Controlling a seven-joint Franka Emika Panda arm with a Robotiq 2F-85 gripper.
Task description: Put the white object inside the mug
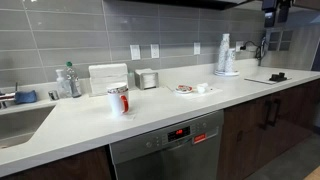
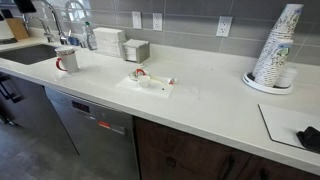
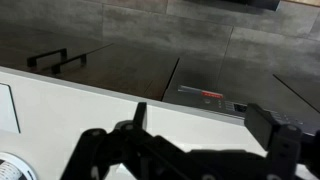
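Note:
The mug [image 1: 118, 98], white with red markings, stands upright on the white counter; it also shows in an exterior view [image 2: 66, 60]. The small white object [image 1: 203, 88] lies on a flat white tray [image 1: 183, 92] right of the mug in that view, and shows on the tray [image 2: 130, 84] in an exterior view [image 2: 157, 85]. My gripper [image 1: 275, 10] hangs high above the middle of the counter, well away from both. In the wrist view my gripper [image 3: 205, 125] is open and empty over bare counter near the front edge.
A tall stack of paper cups [image 2: 275, 48] stands on a plate by the wall. A black item [image 2: 310, 138] lies on a white board. A white box [image 1: 107, 78], a small metal box [image 1: 147, 78], bottles [image 1: 66, 82] and a sink [image 2: 35, 52] are near the mug. A dishwasher [image 1: 165, 150] sits below.

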